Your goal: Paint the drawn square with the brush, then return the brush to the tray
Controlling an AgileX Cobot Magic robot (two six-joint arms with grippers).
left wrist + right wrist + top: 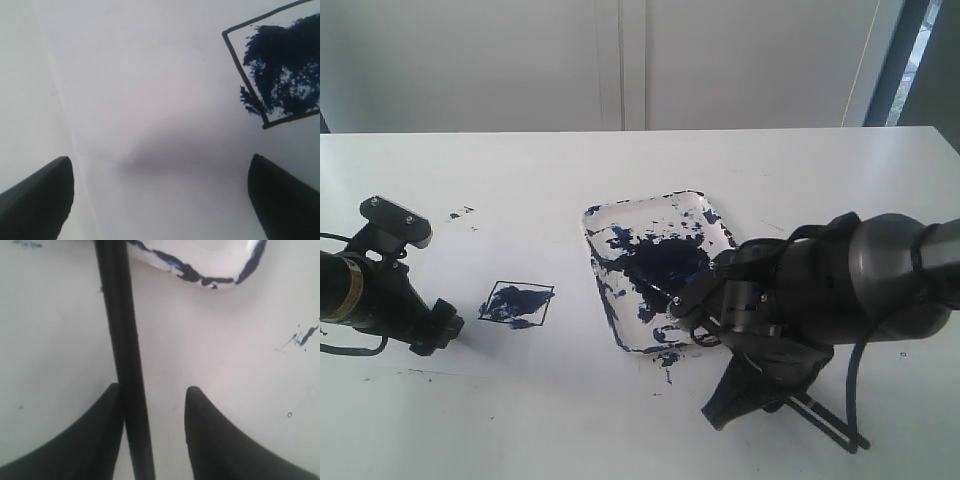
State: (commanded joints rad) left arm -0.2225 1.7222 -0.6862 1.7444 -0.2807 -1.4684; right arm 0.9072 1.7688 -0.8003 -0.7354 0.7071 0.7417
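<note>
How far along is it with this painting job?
Done, it seems: the drawn square holds a blue smear, with white gaps. In hand: the right gripper, at the tray, has its jaws open around the brush, which points to the tray's edge. Remaining: settling the brush on the tray, which I cannot confirm yet.

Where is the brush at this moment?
Right side of the scene: in the right wrist view the brush runs between the right hand's parted fingers, hugging one, its far end reaching the tray's rim.
</note>
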